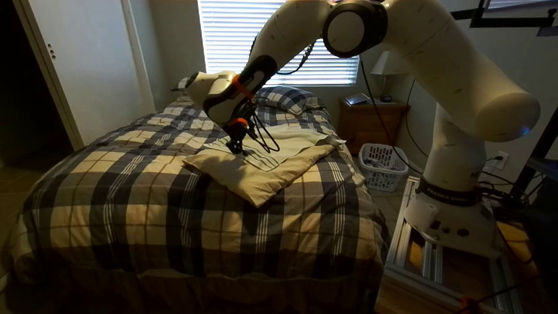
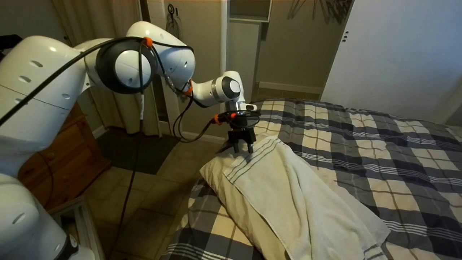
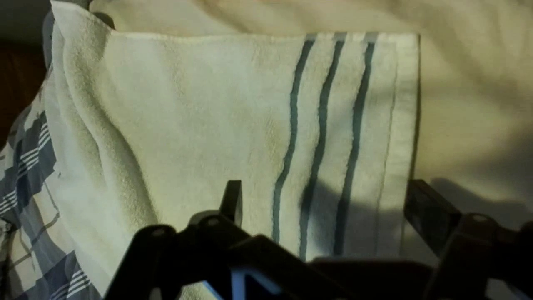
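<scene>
While the tool point(image 2: 243, 149) stands over the striped end of the towel point(image 2: 274, 191), its jaws are set wide apart and grip nothing. In the wrist view, the left finger point(image 3: 235, 204) lies over the towel, left of the stripes point(image 3: 322, 110); the right finger point(image 3: 431, 218) lies at the edge of the hem point(image 3: 404, 112), on the side of the pillow point(image 3: 470, 83). The gap therefore spans both stripes and hem. Whether either fingertip touches cloth cannot be told.

Towel position: on top of the pillow, which rests on the bed point(image 1: 209, 226). The cloth is mostly flat, with a raised fold point(image 3: 104, 133) toward its left side in the wrist view. In an exterior view, the near corner of the pillow is bare, and the basket point(image 1: 381, 179) stands right of the bed, well apart from the tool.

Step in hand, as judged: alignment over the towel end, with no grip yet made. The next move would call for a slow descent until both fingertips meet cloth, then closure across the hem. Caution: pillow fabric could be pinched together with the towel; keep the descent shallow.
</scene>
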Tool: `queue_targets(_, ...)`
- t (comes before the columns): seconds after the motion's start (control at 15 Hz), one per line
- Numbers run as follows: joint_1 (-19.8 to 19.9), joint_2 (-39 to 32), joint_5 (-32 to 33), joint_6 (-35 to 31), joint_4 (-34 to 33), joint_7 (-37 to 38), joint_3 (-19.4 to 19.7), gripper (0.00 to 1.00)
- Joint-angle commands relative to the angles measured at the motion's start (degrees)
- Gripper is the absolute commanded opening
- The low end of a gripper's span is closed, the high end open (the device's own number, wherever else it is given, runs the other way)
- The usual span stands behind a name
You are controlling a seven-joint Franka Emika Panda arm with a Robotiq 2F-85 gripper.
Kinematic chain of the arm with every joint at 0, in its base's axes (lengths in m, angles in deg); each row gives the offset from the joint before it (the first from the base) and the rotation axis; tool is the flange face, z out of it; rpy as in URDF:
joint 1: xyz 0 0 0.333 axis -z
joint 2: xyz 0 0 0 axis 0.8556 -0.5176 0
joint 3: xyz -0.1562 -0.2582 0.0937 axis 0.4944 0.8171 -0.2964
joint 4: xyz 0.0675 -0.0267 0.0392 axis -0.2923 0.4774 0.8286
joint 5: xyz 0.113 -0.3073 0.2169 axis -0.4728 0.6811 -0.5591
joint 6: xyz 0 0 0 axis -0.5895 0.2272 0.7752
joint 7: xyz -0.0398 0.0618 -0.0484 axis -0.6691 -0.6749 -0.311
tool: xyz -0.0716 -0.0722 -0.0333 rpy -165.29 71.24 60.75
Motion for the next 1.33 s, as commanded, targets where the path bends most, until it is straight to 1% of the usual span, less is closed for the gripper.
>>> queue_targets(0.0, 1.0, 6.0, 2.2, -2.4, 10.5, 0.9, -1.9, 1.0)
queue_targets(0.27, 1.5, 8.1, 3.6, -6.6, 15.6, 2.0, -2.2, 1.0)
queue_targets(0.47, 2.3, 8.6, 3.4, -12.1, 17.8, 3.3, -2.4, 1.0)
queue_targets(0.6, 2.6, 8.6, 2.9, -14.6, 18.7, 3.5, -2.5, 1.0)
queue_targets(0.93, 2.6, 8.4, 2.9, -17.7, 19.8, 4.2, -2.0, 1.0)
queue_targets(1.27, 2.8, 8.2, 2.3, -18.7, 20.0, 3.7, -2.4, 1.0)
